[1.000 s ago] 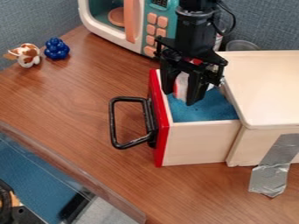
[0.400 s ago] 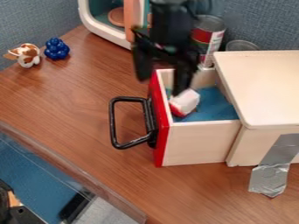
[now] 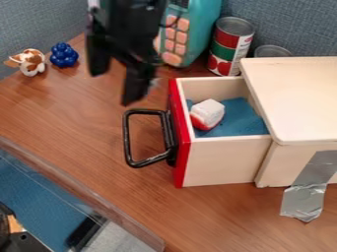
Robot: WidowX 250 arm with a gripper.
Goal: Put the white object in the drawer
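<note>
At far left, a brown-and-white toy animal (image 3: 31, 62) and a knobbly blue toy (image 3: 64, 54) sit near each other on the wooden tabletop (image 3: 72, 118), whose near edge slants down from the left side. The black gripper (image 3: 115, 86) hangs right of these toys, its fingers spread well apart and holding nothing. Its outline is soft, so its exact height is uncertain, but it appears to be above the table, left of the drawer.

The black handle (image 3: 127, 138) juts left from the red drawer front (image 3: 182, 157). Inside the open drawer (image 3: 220, 162), the white object (image 3: 209, 110), with its red lower part, rests on the blue lining (image 3: 240, 118), close behind the front panel. The placing looks done; closing the drawer isn't asked for, so only moving the arm away seems left.

Leftward and upward looks the easiest way out. Going right would mean minding the drawer's raised walls, the teal toy microwave (image 3: 207, 32) and red-and-green can (image 3: 230, 47) behind, and the pale cabinet top (image 3: 296, 98), with silver tape (image 3: 308, 184) below it.
</note>
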